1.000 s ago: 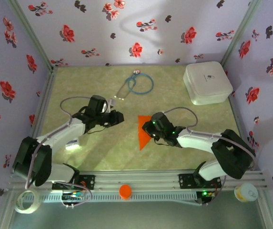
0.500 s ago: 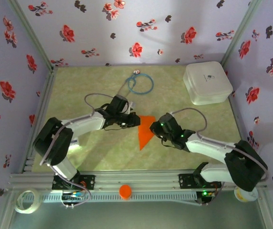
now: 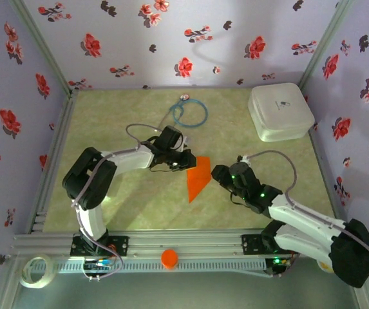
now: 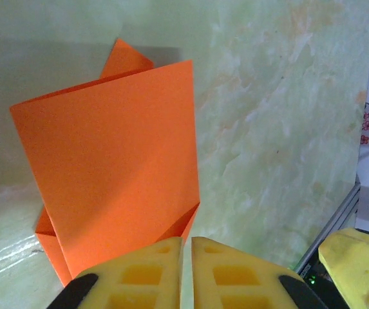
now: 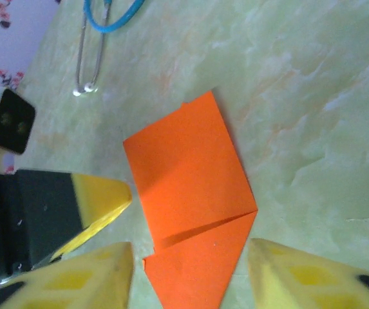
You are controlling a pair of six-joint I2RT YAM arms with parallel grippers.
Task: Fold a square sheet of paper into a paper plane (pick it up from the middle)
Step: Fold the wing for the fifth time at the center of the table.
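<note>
Two tools flank the paper (image 3: 197, 179), long axis far-to-near: left tool (image 4: 187, 242), closed to a slit, meets its far-left edge; right tool (image 5: 189, 250), spread wide, sits just right.

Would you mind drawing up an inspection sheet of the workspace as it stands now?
Surface: green marbled tabletop, no spills seen.
Job's things: orange paper, partly folded, on the table near the middle.
Clutter: white rounded box in the far right corner; blue stethoscope at the far middle; orange cap and tape roll in front of the near rail.
Grippers: left gripper shut at the paper's edge, unclear whether it pinches the paper; right gripper open, nothing between its fingers.
Cables: grey cable loops off each arm, clear of the paper.
Surroundings: floral walls on three sides.
</note>
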